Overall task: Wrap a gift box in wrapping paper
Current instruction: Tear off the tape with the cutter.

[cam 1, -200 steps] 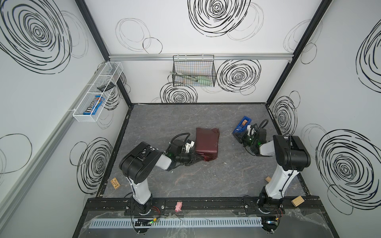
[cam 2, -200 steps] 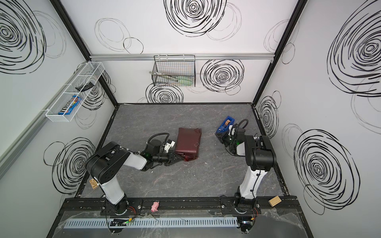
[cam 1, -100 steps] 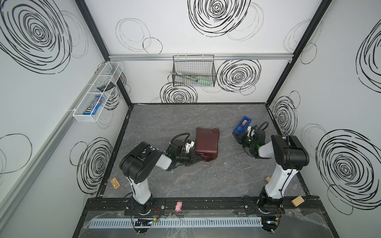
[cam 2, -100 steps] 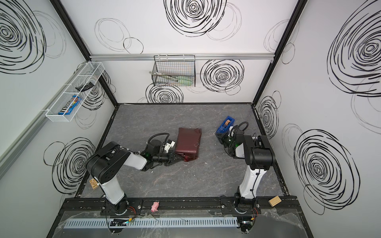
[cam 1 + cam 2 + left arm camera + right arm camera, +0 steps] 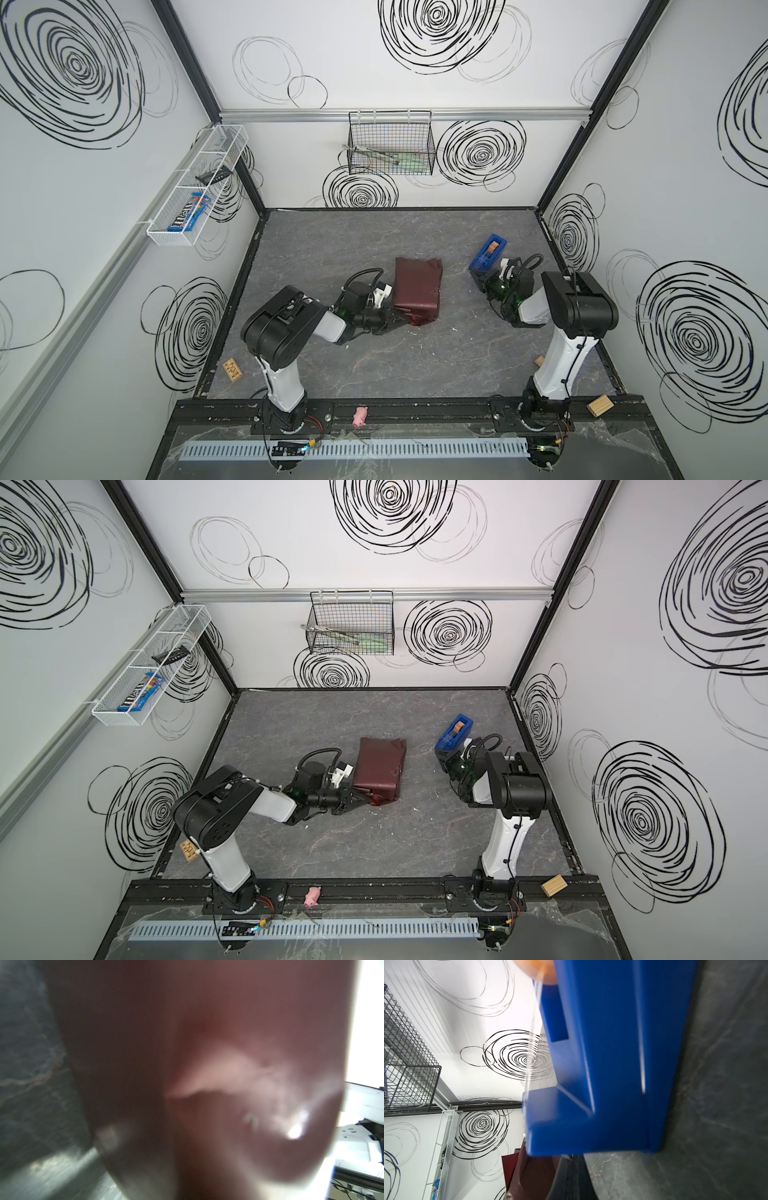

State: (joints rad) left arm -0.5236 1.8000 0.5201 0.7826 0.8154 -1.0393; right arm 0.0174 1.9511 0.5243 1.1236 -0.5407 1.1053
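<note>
The maroon wrapping paper [image 5: 417, 282] [image 5: 380, 762] lies folded into a squarish parcel at the middle of the table. The gift box is hidden under it. My left gripper [image 5: 404, 321] [image 5: 365, 801] is shut at the parcel's near left corner, against a loose red flap. Blurred paper [image 5: 187, 1043] fills the left wrist view and hides the jaws, so I cannot tell whether paper is pinched. My right gripper [image 5: 478, 277] [image 5: 571, 1160] is shut, its tips against the near end of the blue tape dispenser [image 5: 490, 251] [image 5: 612, 1064]. A clear strip of tape runs along the dispenser.
A black wire basket [image 5: 390, 145] hangs on the back wall and a white wire shelf [image 5: 195, 187] on the left wall. Wooden blocks [image 5: 232, 369] [image 5: 600, 405] and a pink toy [image 5: 360, 415] lie by the front rail. The grey table [image 5: 374, 365] has walls on three sides.
The right arm has shifted slightly toward the front rail. The left arm and the parcel have not visibly moved.
</note>
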